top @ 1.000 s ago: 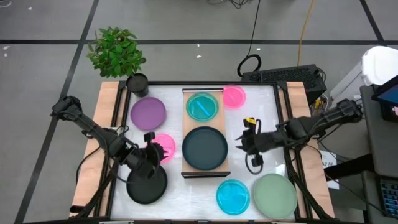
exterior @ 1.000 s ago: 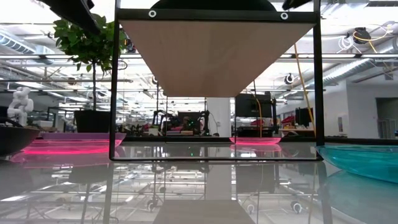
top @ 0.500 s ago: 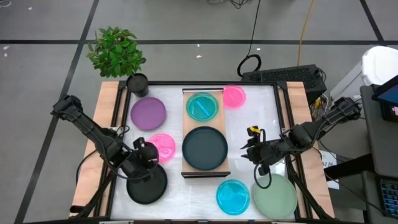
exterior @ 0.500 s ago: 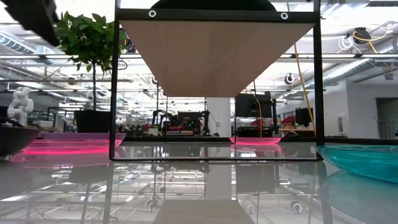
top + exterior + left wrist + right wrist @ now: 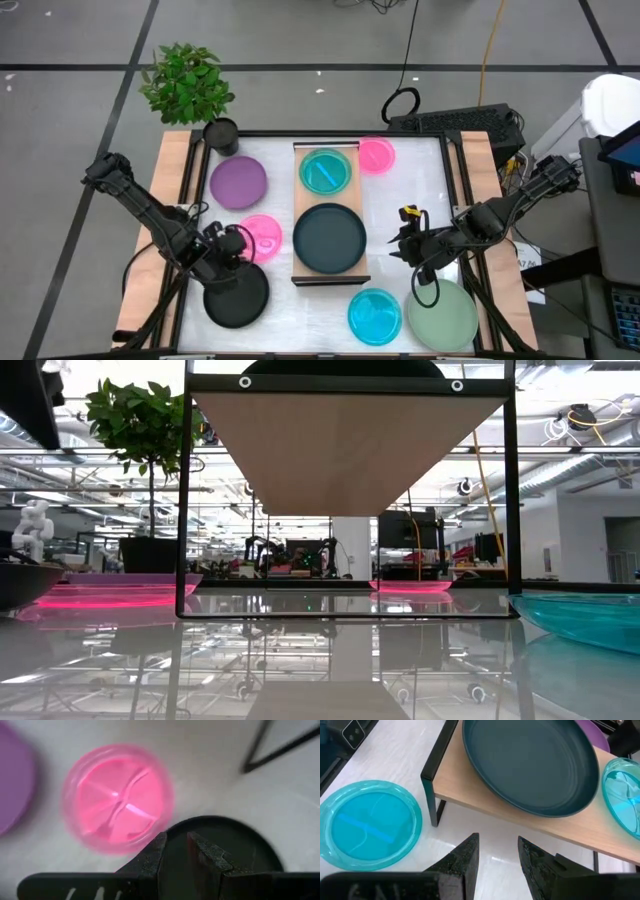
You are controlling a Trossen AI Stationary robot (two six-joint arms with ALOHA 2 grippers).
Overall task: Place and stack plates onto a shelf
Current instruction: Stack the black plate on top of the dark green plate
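On the shelf (image 5: 301,200) rest a translucent cyan plate (image 5: 325,170) and a dark teal plate (image 5: 329,238). On the table lie a purple plate (image 5: 238,182), two pink plates (image 5: 264,233) (image 5: 376,154), a black plate (image 5: 237,297), a second cyan plate (image 5: 374,314) and a sage-green plate (image 5: 441,314). My left gripper (image 5: 236,250) (image 5: 176,840) hovers over the black plate's far rim (image 5: 210,822), beside the pink plate (image 5: 117,800), its fingers a narrow gap apart. My right gripper (image 5: 404,246) (image 5: 497,842) is open over bare table, right of the shelf.
A potted plant (image 5: 188,82) and its black pot (image 5: 221,133) stand at the table's far-left corner. Wooden side rails (image 5: 172,200) run along both table sides. The shelf stands on black metal legs (image 5: 436,795). Bare table lies between the shelf and the right rail.
My left gripper has drawn back from the pink plate toward the table's near-left, over the black plate's far rim. My right gripper has moved toward the near edge, closer to the sage-green plate. No plate has moved.
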